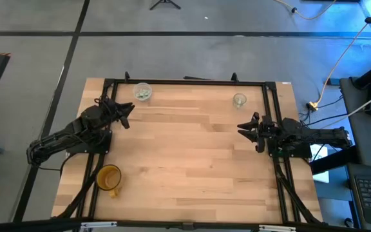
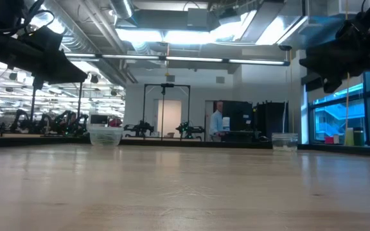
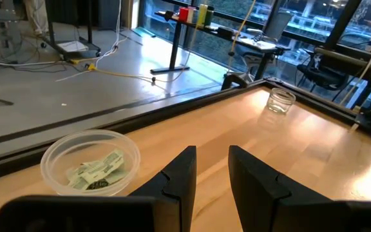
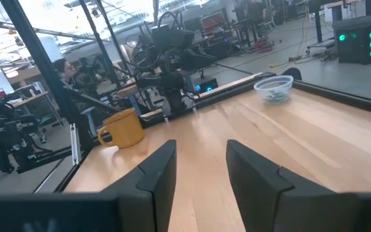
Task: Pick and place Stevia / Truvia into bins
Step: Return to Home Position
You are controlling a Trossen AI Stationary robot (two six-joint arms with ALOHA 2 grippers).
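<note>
The wider cloudy cup [image 1: 142,91] stands near the table's far left corner and holds several whitish sachets with green print [image 3: 98,171]. The narrower clear cup [image 1: 239,100] stands near the far right; whether anything lies in it cannot be told. In the low view the wide cup [image 2: 105,136] and the clear cup [image 2: 284,140] both rest on their bases. My left gripper [image 1: 126,115] hovers just near of the wide cup, open and holding nothing [image 3: 211,169]. My right gripper [image 1: 248,131] hovers at the table's right side, near of the clear cup, open and holding nothing [image 4: 200,164].
A yellow-orange handled mug [image 1: 109,178] stands near the table's near left corner, also seen as the mug [image 4: 127,127] in the right wrist view. A black frame [image 1: 192,82] borders the tabletop. People show in the room beyond the table.
</note>
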